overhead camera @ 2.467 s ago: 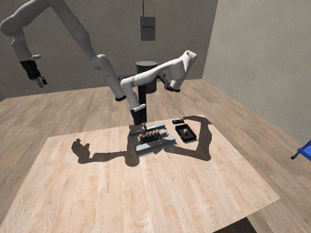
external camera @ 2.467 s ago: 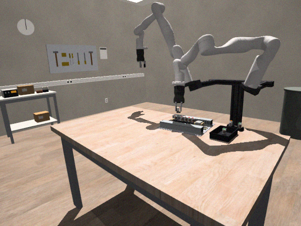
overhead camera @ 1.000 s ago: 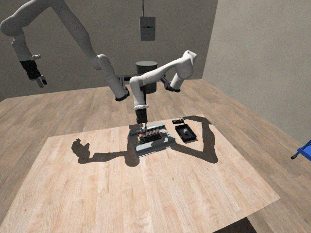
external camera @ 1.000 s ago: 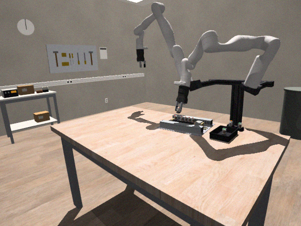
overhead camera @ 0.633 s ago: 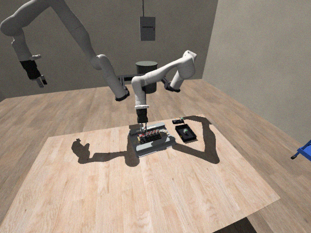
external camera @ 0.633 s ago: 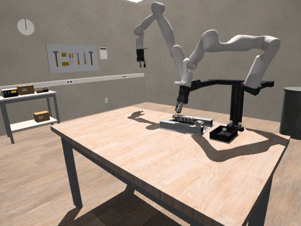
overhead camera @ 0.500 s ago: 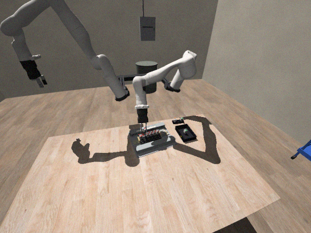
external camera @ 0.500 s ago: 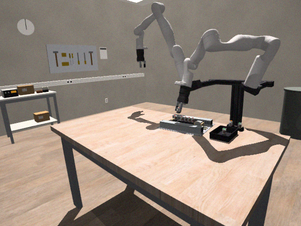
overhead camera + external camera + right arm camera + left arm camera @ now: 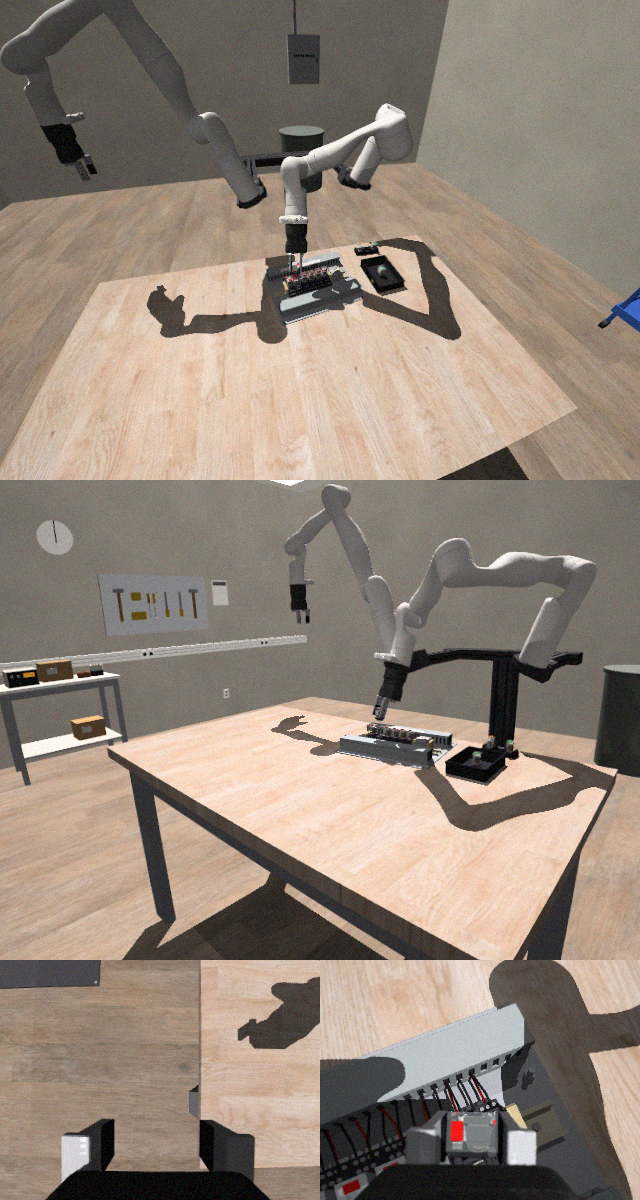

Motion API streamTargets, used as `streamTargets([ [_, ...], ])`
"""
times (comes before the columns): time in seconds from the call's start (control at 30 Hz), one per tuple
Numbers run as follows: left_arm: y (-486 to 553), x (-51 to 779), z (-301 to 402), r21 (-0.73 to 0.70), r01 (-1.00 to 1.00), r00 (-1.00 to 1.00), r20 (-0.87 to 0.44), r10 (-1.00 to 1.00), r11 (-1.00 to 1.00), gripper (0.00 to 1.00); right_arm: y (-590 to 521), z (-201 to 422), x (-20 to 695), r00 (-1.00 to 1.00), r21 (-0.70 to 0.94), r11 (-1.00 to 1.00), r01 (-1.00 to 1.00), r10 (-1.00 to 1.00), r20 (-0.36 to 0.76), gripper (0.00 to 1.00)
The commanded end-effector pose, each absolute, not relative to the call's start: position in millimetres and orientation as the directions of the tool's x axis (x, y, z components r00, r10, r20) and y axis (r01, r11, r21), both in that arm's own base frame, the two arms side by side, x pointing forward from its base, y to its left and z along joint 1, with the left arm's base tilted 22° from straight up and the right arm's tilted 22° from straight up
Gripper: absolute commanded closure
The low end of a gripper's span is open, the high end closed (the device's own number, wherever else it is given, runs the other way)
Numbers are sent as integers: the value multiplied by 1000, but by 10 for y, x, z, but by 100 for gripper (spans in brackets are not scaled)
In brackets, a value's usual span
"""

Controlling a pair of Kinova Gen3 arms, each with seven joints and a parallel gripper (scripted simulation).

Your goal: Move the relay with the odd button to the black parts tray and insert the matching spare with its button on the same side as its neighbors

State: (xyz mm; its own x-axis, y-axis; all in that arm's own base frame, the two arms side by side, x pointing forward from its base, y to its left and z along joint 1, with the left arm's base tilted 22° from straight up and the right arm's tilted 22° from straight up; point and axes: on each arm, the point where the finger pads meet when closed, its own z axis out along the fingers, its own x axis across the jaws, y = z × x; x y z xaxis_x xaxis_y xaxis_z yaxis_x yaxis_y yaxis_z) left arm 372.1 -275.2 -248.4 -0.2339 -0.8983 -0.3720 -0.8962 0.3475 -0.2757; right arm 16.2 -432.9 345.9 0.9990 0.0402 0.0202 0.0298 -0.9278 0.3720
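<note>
Table (image 9: 320,382) (image 9: 310,800): pale wood top, dark legs. Directly on it, toward the far edge in the top view: relay panel (image 9: 320,304) (image 9: 385,749); right of it, black parts tray (image 9: 397,287) (image 9: 467,774); just beyond tray, dark spare rack (image 9: 366,252) (image 9: 511,754).
</note>
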Motion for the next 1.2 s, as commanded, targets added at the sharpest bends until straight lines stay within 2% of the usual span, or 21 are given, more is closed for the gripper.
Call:
streamTargets([
  [0.0, -2762, 3728, -2476, -257, -882, -290, -367, -884, 396, 100, -4330, 3465, 162, 999, 373, -927, 30, 40, 21, 0],
  [0.7, -2762, 3728, -2477, -169, -779, -530, -338, -778, 604, 100, -4330, 3465, 162, 999, 373, -927, 30, 40, 21, 0],
  [1.17, -2762, 3728, -2477, -145, -740, -592, -324, -738, 657, 100, -4330, 3465, 162, 999, 373, -927, 30, 40, 21, 0],
])
